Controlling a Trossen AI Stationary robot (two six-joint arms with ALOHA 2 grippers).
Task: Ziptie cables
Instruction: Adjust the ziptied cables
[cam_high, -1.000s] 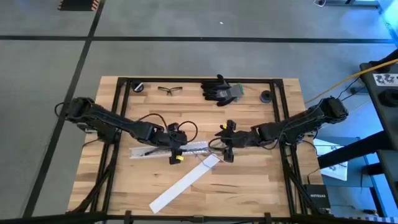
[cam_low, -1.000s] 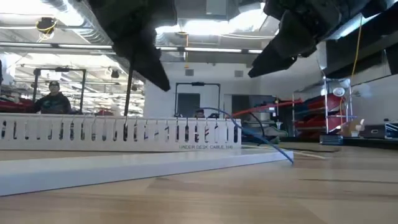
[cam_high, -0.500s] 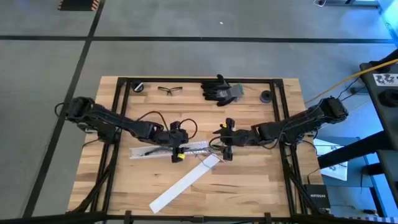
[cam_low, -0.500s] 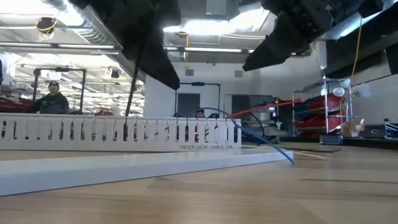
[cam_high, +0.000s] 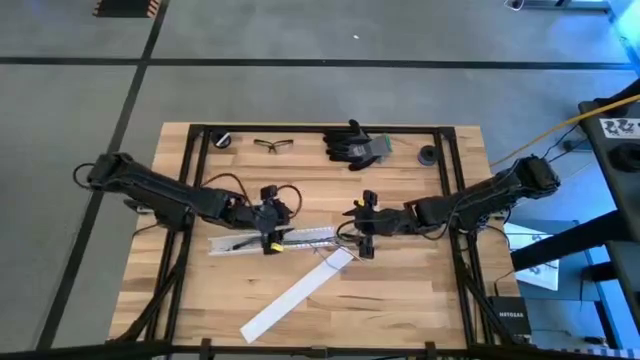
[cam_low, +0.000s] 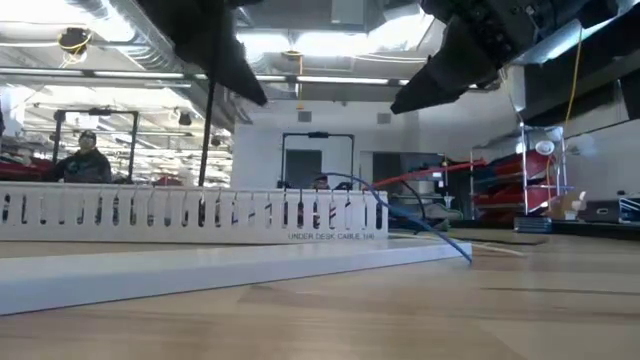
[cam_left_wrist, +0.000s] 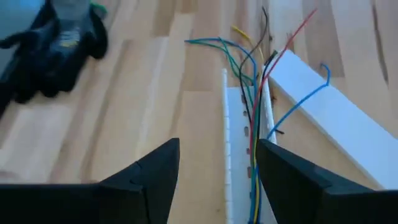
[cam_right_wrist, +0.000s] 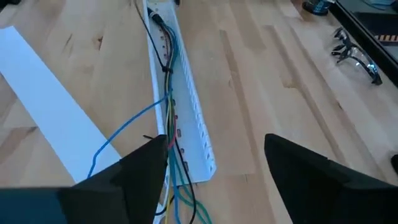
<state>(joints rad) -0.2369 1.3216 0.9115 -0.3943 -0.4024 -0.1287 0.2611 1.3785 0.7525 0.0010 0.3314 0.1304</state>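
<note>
Approach step judged: cables lying in slotted white channel on tabletop, left gripper and right gripper hovering, fingers apart, empty; bundling grasp next.

My two arms are dark and multi-jointed, with black cords looped alongside, a yellow marking at the left wrist, and wedge-shaped black fingers.
</note>
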